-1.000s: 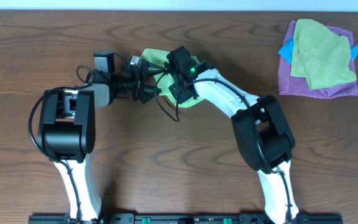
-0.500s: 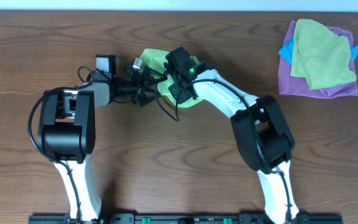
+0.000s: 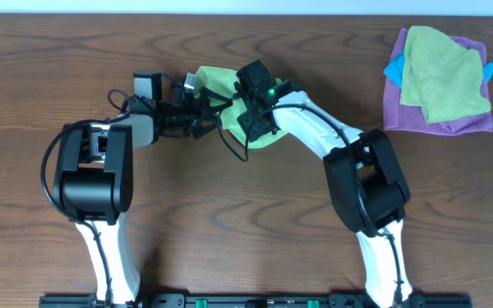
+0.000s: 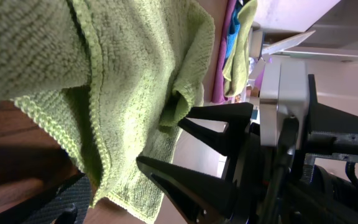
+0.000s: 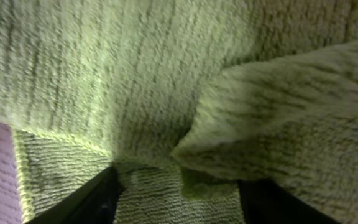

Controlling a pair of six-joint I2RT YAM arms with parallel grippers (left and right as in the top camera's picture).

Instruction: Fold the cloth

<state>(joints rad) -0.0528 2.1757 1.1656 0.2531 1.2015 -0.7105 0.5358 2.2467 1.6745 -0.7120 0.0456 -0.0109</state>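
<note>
The lime-green cloth (image 3: 216, 83) lies bunched on the table at the back centre, between the two arms. My right gripper (image 3: 234, 107) sits over its middle. In the right wrist view the cloth (image 5: 135, 81) fills the frame and the right gripper (image 5: 176, 190) is open, its dark fingers (image 5: 95, 199) apart with a loose fold lying between them. My left gripper (image 3: 202, 115) is at the cloth's left edge, open and holding nothing. The left wrist view shows the cloth (image 4: 135, 74) draped close by and the right gripper's black fingers (image 4: 216, 124) spread beside it.
A pile of other cloths sits at the back right: a dull yellow-green one (image 3: 443, 73) on a purple one (image 3: 400, 115), with blue (image 3: 394, 70) peeking out. Bare brown wooden table (image 3: 229, 222) stretches across the front.
The right gripper has opened and let go of the cloth, shifting slightly back. The left gripper has turned a little in place, still open.
</note>
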